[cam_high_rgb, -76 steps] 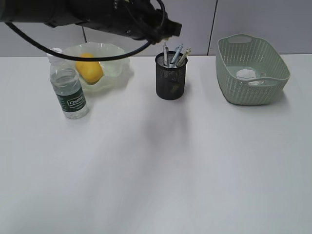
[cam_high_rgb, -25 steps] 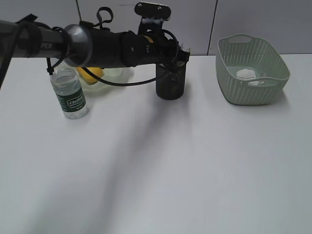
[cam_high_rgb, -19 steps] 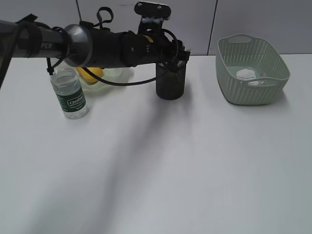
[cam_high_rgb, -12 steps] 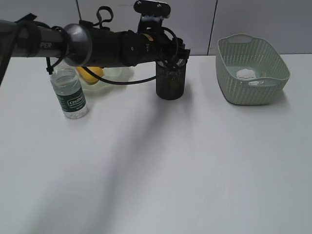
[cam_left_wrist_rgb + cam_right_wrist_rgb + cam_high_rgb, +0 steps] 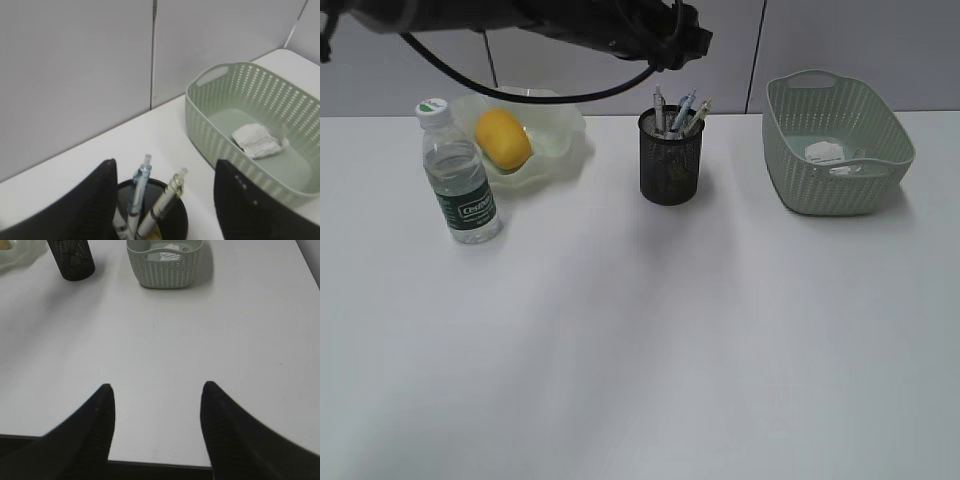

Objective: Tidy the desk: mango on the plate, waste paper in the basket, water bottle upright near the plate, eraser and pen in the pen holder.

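Both jaws stand apart and hold nothing: your left gripper (image 5: 162,200) hangs above the pen holder (image 5: 671,158), your right gripper (image 5: 157,425) over bare desk (image 5: 650,340). Pens (image 5: 678,113) lean in the holder; the mango (image 5: 503,140) sits on the plate (image 5: 555,130). Descend carelessly and you could snag those tips and topple the holder.

left gripper (image 5: 162,200): agape, empty (raised high) | right gripper (image 5: 156,427): agape, empty
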Controlling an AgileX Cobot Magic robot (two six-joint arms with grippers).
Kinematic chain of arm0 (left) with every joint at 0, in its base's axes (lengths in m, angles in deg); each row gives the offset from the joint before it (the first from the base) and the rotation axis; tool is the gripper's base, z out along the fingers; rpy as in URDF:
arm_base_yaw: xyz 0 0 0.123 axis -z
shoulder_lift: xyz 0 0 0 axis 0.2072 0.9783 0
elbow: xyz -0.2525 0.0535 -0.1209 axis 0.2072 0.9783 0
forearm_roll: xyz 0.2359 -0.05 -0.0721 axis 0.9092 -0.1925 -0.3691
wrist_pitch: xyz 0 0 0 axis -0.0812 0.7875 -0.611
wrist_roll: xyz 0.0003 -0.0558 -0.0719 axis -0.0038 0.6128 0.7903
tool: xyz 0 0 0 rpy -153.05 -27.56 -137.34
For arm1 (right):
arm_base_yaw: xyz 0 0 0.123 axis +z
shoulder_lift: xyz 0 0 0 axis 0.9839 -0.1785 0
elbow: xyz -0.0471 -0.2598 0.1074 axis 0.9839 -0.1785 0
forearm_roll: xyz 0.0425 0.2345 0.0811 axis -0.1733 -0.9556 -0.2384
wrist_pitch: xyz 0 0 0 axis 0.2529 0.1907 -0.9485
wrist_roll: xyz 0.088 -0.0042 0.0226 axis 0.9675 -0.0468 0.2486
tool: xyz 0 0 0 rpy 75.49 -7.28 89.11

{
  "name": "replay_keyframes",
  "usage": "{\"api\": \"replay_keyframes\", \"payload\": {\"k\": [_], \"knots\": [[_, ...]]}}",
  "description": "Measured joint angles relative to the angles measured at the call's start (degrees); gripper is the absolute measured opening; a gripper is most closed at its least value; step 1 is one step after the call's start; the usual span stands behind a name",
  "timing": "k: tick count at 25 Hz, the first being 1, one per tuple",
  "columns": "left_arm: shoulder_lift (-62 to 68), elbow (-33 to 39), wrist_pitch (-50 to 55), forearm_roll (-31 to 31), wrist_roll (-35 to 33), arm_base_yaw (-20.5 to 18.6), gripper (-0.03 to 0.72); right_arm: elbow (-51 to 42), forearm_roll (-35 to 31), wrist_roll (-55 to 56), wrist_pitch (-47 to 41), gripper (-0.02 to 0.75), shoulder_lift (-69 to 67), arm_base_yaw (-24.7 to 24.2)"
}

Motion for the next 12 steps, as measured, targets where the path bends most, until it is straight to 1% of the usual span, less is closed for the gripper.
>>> {"api": "replay_keyframes", "payload": {"k": [10,12], "knots": [[-10.6,0.0,33.5,-0.6,0.0,0.0,0.466,0.0,0.0,0.0,0.0,0.439,0.0,0.0],[-12.3,0.0,38.9,-1.5,0.0,0.0,0.466,0.0,0.0,0.0,0.0,0.439,0.0,0.0]]}}
